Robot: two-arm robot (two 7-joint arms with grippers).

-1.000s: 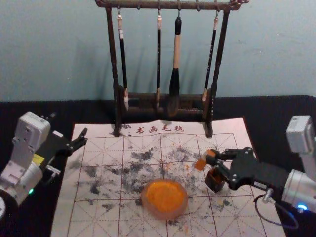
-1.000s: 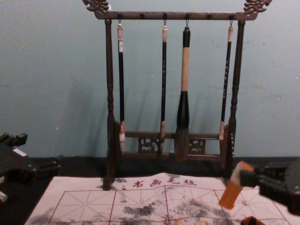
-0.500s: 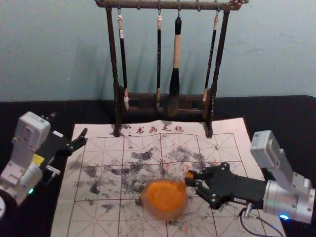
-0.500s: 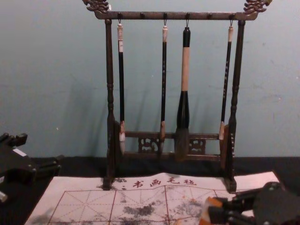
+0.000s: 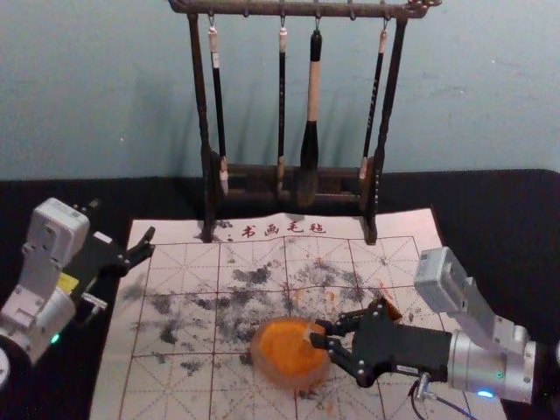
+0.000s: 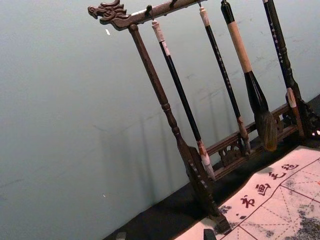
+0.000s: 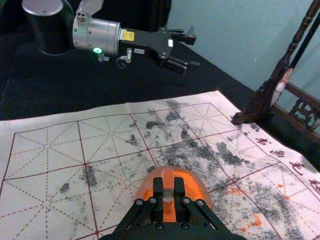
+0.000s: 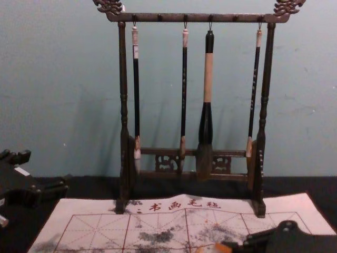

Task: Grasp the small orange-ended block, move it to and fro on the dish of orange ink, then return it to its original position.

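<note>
Right gripper [image 5: 318,333] was clamped on the small orange-ended block with a pale middle band [image 7: 168,186], reaching in from 3 o'clock over the round, pale-rimmed dish [image 5: 290,381] of orange ink [image 5: 282,348]. Fingers pinched the block's two sides, likely so its lower end stayed free for the ink. Block was over the dish's 2 to 3 o'clock part; couldn't tell if it touched ink.

Arm came in low from the side, probably to allow short to-and-fro strokes. Dish sat on the white gridded cloth mat [image 5: 175,385], handy for that reach. Small dark brown holder with an orange patch [image 5: 392,311], partly behind the gripper at the dish's 2 o'clock, looked like the likely return spot. Left gripper [image 5: 151,242] was parked at 10 o'clock, fingers spread, holding nothing. Dark wooden brush stand [image 5: 203,114] stood at 12 o'clock, out of the work. Step judged: start of inking; return not done.
</note>
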